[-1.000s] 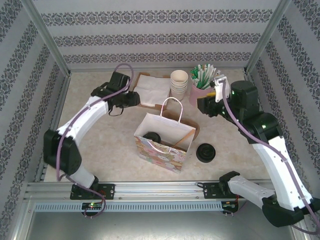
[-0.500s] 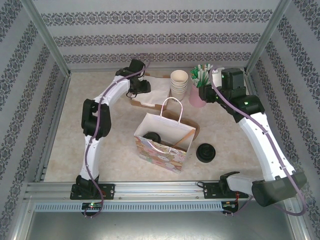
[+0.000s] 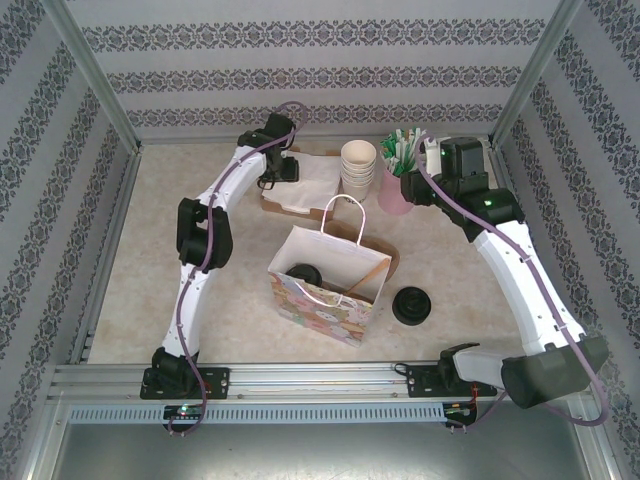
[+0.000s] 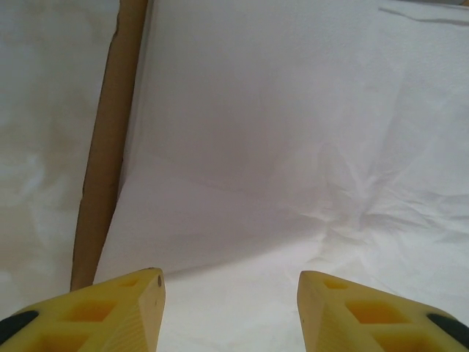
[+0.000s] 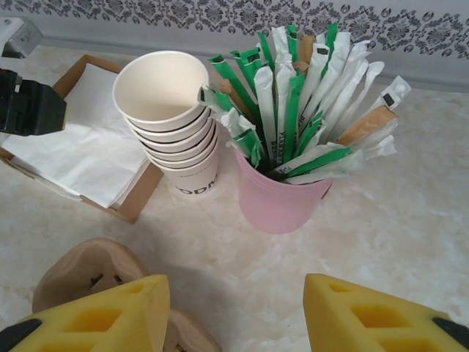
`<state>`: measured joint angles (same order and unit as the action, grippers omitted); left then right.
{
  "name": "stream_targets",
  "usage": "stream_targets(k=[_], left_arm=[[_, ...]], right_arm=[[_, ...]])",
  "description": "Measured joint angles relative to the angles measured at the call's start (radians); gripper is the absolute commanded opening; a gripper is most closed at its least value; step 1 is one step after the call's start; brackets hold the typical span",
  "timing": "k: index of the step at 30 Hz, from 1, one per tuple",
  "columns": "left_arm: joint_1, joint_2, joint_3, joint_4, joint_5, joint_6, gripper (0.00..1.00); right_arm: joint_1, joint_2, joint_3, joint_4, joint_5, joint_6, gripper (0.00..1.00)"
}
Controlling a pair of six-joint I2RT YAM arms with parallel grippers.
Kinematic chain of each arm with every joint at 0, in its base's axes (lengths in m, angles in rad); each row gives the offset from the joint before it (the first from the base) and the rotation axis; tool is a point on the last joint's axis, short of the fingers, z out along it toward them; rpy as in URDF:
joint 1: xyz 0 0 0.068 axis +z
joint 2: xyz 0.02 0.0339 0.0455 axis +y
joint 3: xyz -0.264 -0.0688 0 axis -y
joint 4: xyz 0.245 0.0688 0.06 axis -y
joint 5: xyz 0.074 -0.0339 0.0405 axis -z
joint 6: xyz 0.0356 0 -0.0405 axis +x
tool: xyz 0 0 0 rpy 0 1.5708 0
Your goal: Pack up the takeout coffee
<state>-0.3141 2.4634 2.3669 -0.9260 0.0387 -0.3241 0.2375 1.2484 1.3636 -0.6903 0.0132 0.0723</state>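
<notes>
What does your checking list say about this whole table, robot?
Surface: beige table, no spills seen.
Job's things: a black-lidded round thing, likely the coffee, sits inside the upright bag.
Clutter: stacked paper cups, pink cup of straws, napkins, black lids beside the bag.
Grippers: left gripper open over the napkins; right gripper open, facing the straws.
Cables: a purple cable runs along each arm.
Surroundings: patterned walls, metal frame.

The left arm point(image 3: 228, 178) and right arm point(image 3: 515, 265) stretch far forward, jaws parted.
</notes>
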Motion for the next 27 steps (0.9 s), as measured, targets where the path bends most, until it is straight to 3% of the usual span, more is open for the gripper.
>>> stream_targets(k=[12, 21, 27], left_arm=[[-0.026, 0.091, 0.078, -0.036, -0.017, 0.059, 0.52], [-0.026, 0.108, 0.082, -0.04, -0.018, 0.073, 0.32], [-0.026, 0.108, 0.096, -0.044, -0.017, 0.073, 0.09]], right_arm=[[0.0, 0.017, -0.006, 0.0, 0.002, 0.0, 0.53], [0.0, 0.017, -0.012, 0.0, 0.001, 0.0, 0.52], [0.0, 0.017, -0.016, 0.0, -0.002, 0.0, 0.52]])
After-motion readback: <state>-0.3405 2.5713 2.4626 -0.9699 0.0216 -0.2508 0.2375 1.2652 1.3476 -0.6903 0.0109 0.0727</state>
